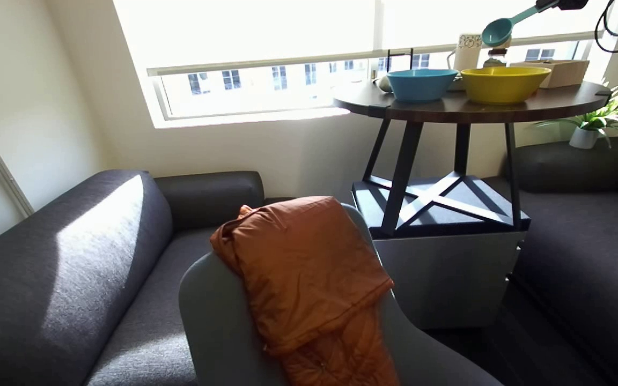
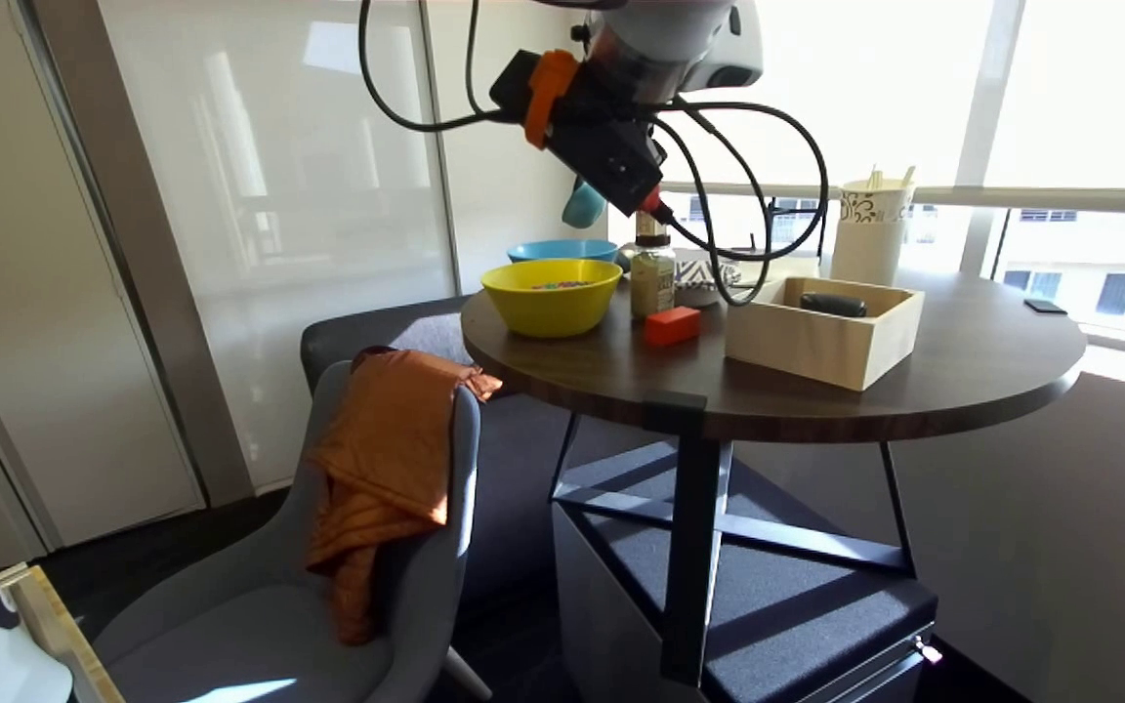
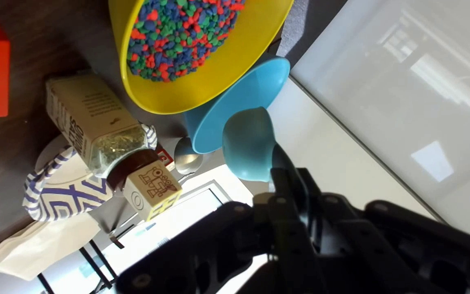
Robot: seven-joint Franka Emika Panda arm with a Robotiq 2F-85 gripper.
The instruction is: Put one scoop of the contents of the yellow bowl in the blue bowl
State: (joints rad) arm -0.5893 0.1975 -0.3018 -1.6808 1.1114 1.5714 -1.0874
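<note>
The yellow bowl (image 1: 502,88) stands on the round table, also in an exterior view (image 2: 548,305). In the wrist view the yellow bowl (image 3: 239,53) holds red, blue and green pebble-like bits. The blue bowl (image 1: 420,86) stands close beside it, also in an exterior view (image 2: 562,252) and the wrist view (image 3: 243,98); the visible part of its inside shows no bits. My gripper (image 3: 296,180) is shut on the handle of a teal scoop (image 3: 246,143), held above bowl height. The scoop shows in both exterior views (image 1: 498,33) (image 2: 583,205). What it contains is hidden.
A spice bottle (image 2: 653,278) with a small block on top stands beside the yellow bowl. Near it are a red block (image 2: 672,325), a patterned paper bowl (image 3: 72,200) and a wooden box (image 2: 807,337). A tall cup (image 2: 870,234) stands behind. The table edge (image 2: 582,386) is near the bowls.
</note>
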